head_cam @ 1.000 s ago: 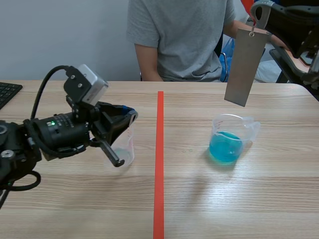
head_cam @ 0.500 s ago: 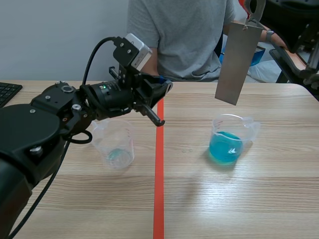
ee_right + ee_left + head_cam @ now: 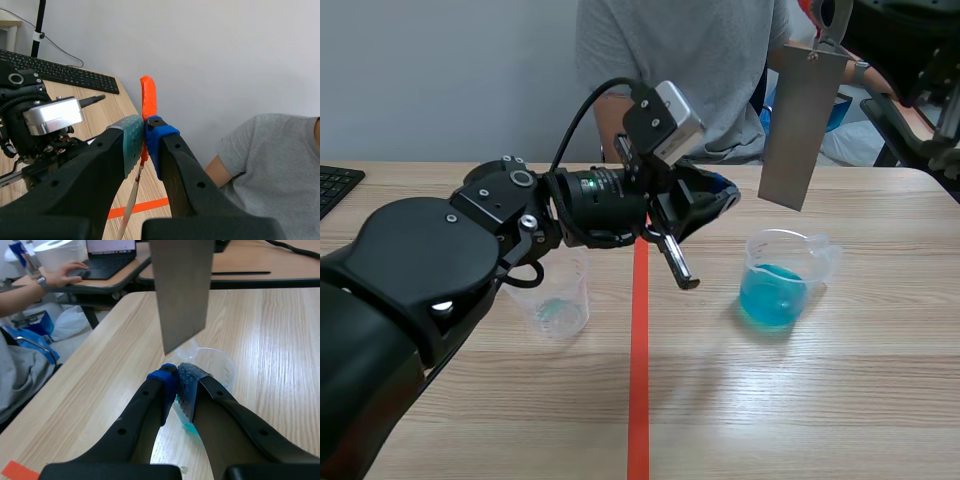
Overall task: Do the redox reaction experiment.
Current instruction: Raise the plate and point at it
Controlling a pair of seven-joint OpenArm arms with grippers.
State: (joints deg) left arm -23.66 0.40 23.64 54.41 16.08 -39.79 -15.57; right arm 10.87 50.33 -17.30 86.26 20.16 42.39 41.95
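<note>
The scene view looks from between the two arms, somewhat above the light wooden worktop (image 3: 800,400), and faces across it toward a person (image 3: 680,70) at the far side. The left wrist view sits very near behind the left gripper (image 3: 176,376) and faces forward and down; with the scene view it shares the hanging grey metal plate (image 3: 182,290) and the clear plastic beaker of blue liquid (image 3: 220,365). The right wrist view is held high, close behind the right gripper (image 3: 144,135), facing a white wall (image 3: 225,50); with the scene view it shares the black keyboard (image 3: 55,75) and the orange-red tape line (image 3: 145,207).
</note>
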